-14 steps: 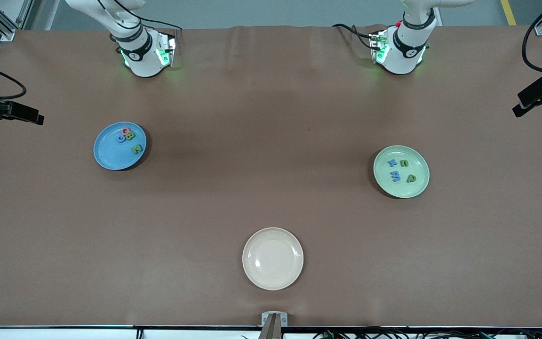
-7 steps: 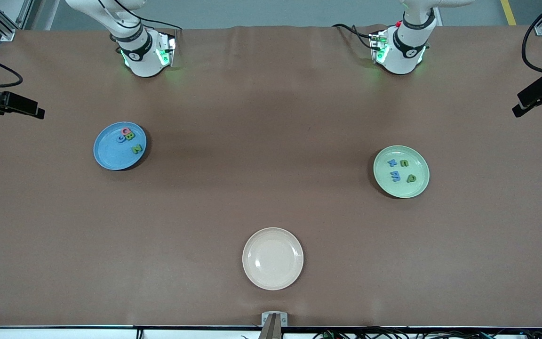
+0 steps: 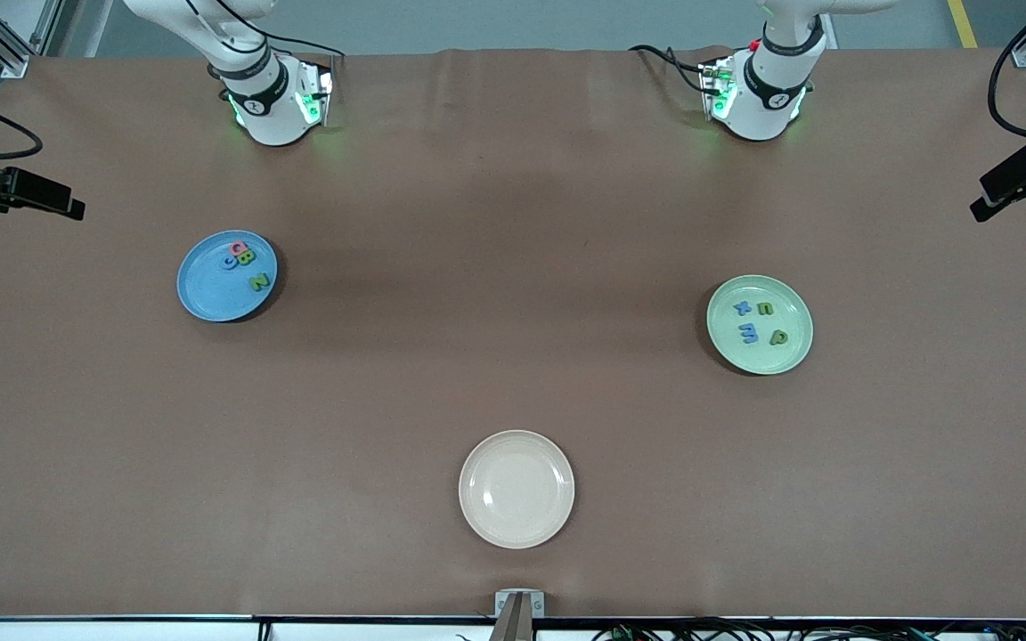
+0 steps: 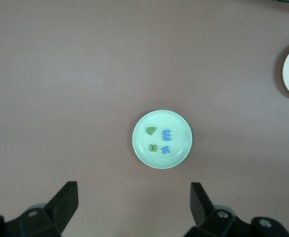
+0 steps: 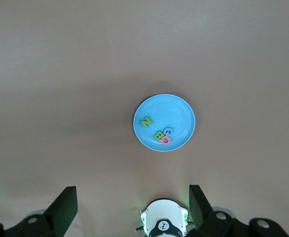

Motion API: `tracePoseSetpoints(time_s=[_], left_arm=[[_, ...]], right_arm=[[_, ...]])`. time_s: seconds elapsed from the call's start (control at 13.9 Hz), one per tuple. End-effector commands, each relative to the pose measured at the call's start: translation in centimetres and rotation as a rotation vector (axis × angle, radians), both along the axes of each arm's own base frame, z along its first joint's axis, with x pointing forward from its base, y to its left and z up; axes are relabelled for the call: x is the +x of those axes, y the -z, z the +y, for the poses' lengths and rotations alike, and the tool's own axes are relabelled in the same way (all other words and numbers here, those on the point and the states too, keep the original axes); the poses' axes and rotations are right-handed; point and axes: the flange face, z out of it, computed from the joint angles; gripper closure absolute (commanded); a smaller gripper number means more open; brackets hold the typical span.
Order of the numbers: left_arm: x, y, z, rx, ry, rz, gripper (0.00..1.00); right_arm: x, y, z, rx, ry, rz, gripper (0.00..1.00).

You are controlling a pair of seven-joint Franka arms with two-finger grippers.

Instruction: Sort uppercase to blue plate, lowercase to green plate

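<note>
Capitals [image 3: 241,260] lie in the blue plate [image 3: 201,294], small letters [image 3: 761,321] in the green plate [image 3: 793,352]; left end effector [image 4: 133,207] and right end effector [image 5: 133,207] hang high above them, wide open, empty.

Brown table [image 3: 513,267] carries blue plate [image 3: 206,298], green plate [image 3: 785,352], cream plate [image 3: 517,489].

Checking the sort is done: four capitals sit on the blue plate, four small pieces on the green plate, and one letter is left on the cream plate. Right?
Not quite: the cream plate holds nothing, as the front view shows. The blue plate and the green plate are as you say.
</note>
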Motion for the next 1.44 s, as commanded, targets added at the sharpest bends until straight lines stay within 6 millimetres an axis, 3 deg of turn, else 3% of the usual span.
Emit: tracePoseSetpoints(time_s=[0.0, 0.22, 1.37], left_arm=[[-0.1, -0.1, 0.3, 0.009, 0.009, -0.01, 0.0], [-0.1, -0.2, 0.3, 0.009, 0.009, -0.012, 0.0], [-0.1, -0.2, 0.4, 0.009, 0.008, -0.012, 0.0]], right_arm=[[-2.0, -0.4, -0.2, -0.001, 0.0, -0.03, 0.0], [-3.9, -0.1, -0.1, -0.003, -0.001, -0.091, 0.0], [-3.9, -0.5, -0.5, -0.047, -0.002, -0.119, 0.0]])
